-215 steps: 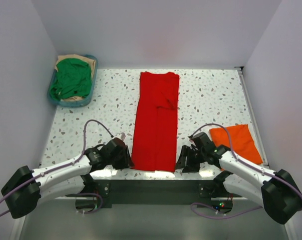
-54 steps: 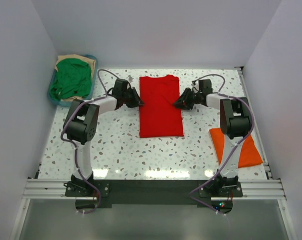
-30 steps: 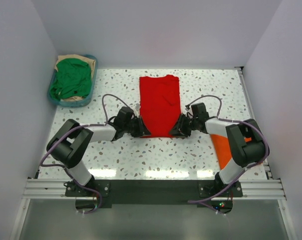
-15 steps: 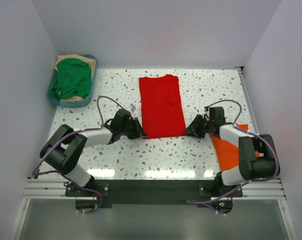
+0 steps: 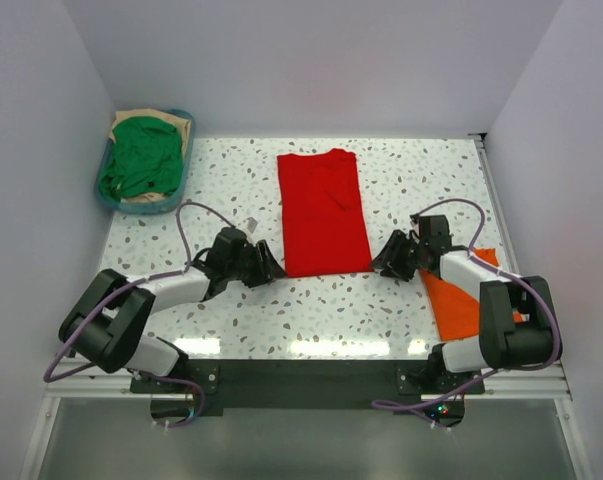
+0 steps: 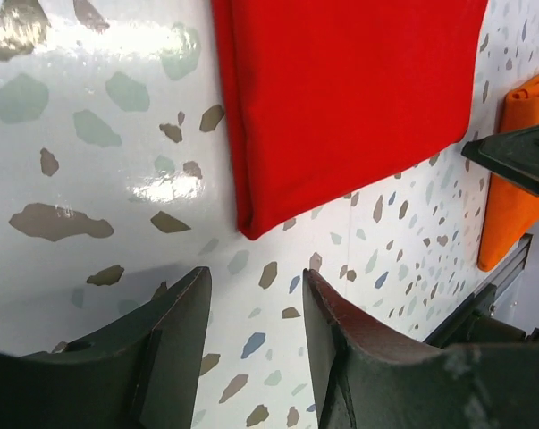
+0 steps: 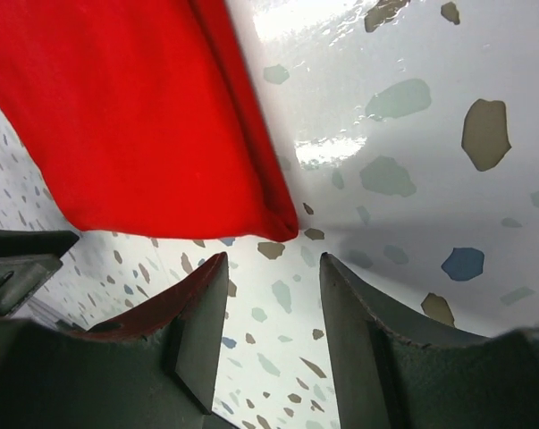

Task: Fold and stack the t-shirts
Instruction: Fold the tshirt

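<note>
The red t-shirt (image 5: pixel 323 211) lies folded in half as a long rectangle on the table's middle; its near corners show in the left wrist view (image 6: pixel 341 98) and the right wrist view (image 7: pixel 135 116). My left gripper (image 5: pixel 269 268) is open and empty, just off the shirt's near left corner (image 6: pixel 256 281). My right gripper (image 5: pixel 385 262) is open and empty, just off the near right corner (image 7: pixel 273 264). The folded orange t-shirt (image 5: pixel 466 295) lies at the right, partly under my right arm. The green t-shirt (image 5: pixel 141 155) lies on a tan one (image 5: pixel 151 122) in the basket.
A teal plastic basket (image 5: pixel 107 200) stands at the back left corner. The speckled table (image 5: pixel 311 310) has white walls on three sides. The left wrist view shows the orange shirt (image 6: pixel 515 170) and the right gripper's dark finger (image 6: pixel 519 154) beyond the red shirt.
The red shirt's near half was folded up over its far half. Both grippers came back to its near corners, let go, and drew slightly away to the sides.
</note>
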